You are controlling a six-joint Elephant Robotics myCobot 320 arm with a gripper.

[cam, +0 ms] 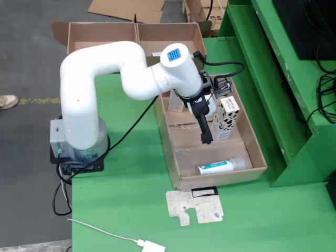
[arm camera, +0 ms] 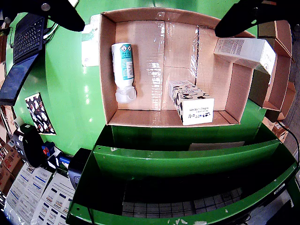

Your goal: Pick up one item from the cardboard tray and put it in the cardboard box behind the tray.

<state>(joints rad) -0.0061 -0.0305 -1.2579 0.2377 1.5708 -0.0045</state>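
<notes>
A long cardboard tray (cam: 254, 155) lies on the green table. It holds a white bottle with a teal label (cam: 220, 167) at its near end, a cow-patterned carton (cam: 227, 116) in the middle, and a white box (cam: 176, 103) partly hidden by the arm. My gripper (cam: 206, 134) hangs over the tray's middle, beside the carton, and holds nothing. In the wrist view its black fingers (arm camera: 56, 11) stand wide apart over the tray (arm camera: 107, 70), with the bottle (arm camera: 123, 70), carton (arm camera: 190, 101) and white box (arm camera: 246, 51) below. The cardboard box (cam: 105, 32) stands behind the tray.
A green shelf frame (cam: 273, 79) runs along the tray's right side. A flat cardboard cut-out (cam: 194, 206) lies in front of the tray. A white cable and plug (cam: 149, 245) lie at the table's near edge. The arm's base (cam: 79, 147) stands at the left.
</notes>
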